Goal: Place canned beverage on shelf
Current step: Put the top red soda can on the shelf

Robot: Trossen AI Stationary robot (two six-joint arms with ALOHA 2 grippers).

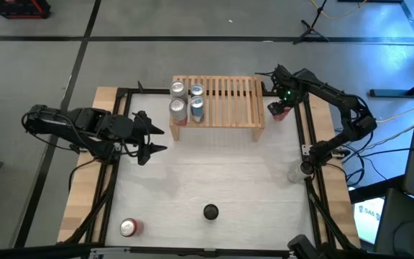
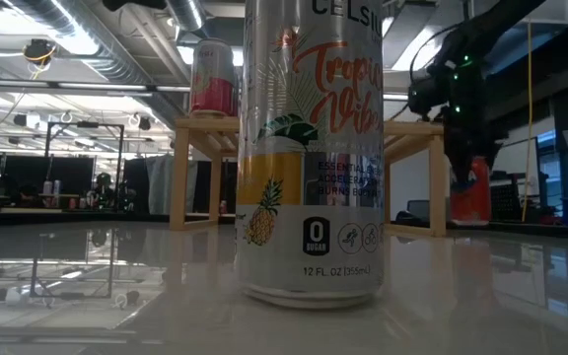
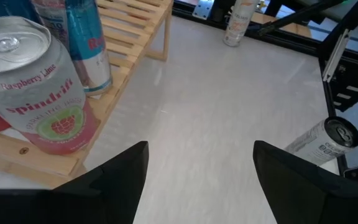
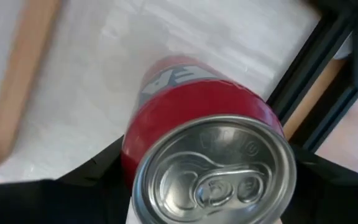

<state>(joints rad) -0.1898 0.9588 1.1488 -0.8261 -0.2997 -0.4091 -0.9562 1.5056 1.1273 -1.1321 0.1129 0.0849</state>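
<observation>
At far left in the high view we see the left claw (image 1: pixel 146 142) hovering over the white bench (image 1: pixel 214 173), its two fingers (image 3: pixel 120 180) spread apart with nothing between them, just off the left end of the shelf (image 1: pixel 225 101). Near the bench's front left corner a red can (image 1: pixel 130 227) stands upright. The light-wood slatted shelf stands at the back of the bench and carries four upright cans (image 1: pixel 187 100) in a two-by-two group on its left end; the nearest to the left wrist camera is a pink raspberry-lime can (image 3: pixel 33 93), with a blue can (image 3: pixel 86 43) behind it. In front of the shelf, toward the bench's near edge, a tall pineapple-printed can (image 2: pixel 311 148) stands upright and fills the low view. Right of the shelf's right leg we find the right claw (image 1: pixel 279 109) placed around a red canned beverage (image 4: pixel 197 118), one finger on each side; we cannot tell whether it is clamped or merely surrounding the can, which in the low view appears to stand at bench level beside the shelf. Farther right, a pale can (image 1: pixel 295 173) stands near the bench's right edge.
</observation>
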